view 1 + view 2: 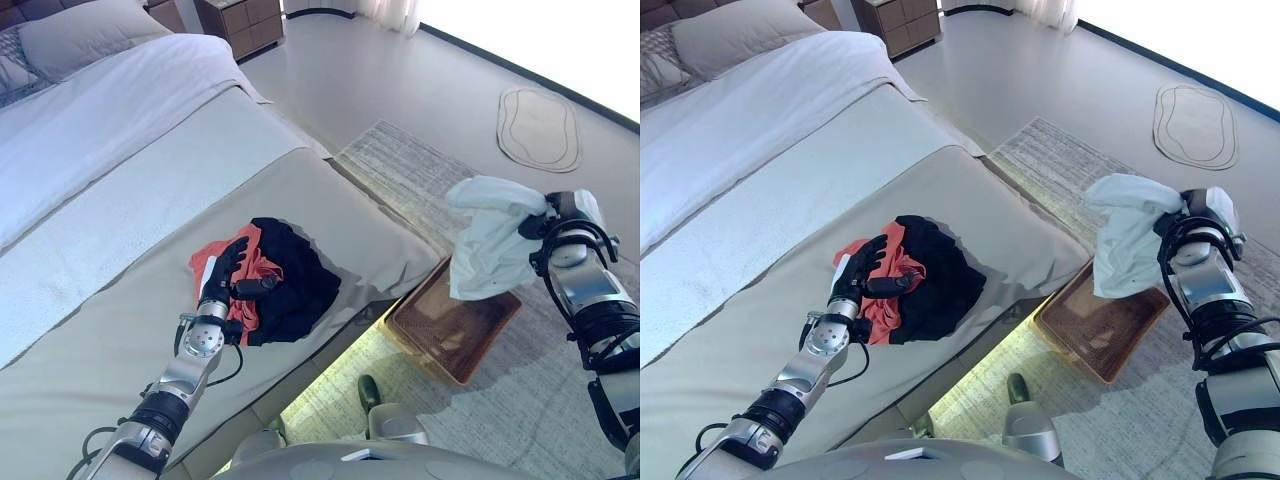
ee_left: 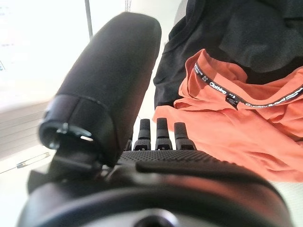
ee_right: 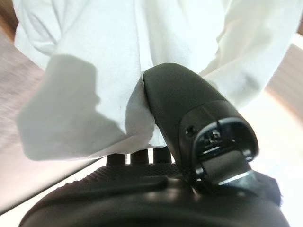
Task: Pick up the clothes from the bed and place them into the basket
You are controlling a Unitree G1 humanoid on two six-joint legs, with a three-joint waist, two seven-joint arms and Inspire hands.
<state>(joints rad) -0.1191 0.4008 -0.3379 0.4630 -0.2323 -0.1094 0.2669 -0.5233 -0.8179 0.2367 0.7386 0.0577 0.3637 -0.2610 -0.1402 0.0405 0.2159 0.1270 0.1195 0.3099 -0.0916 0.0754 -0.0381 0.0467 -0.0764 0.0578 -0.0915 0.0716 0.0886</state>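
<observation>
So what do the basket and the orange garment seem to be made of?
Basket: probably woven wicker or rattan, brown and matte; its walls show a fine weave. Orange garment: looks like thin, smooth knit fabric, maybe synthetic; it folds softly and carries a printed black band.

two silver-grey metal arms ended in dark hands: the left hand (image 1: 228, 270) black with ribbed finger segments and a textured palm, the right hand (image 1: 562, 222) capped by a pale housing. black banded collars ringed both forearms, and round silver joint discs showed at the wrists.
</observation>
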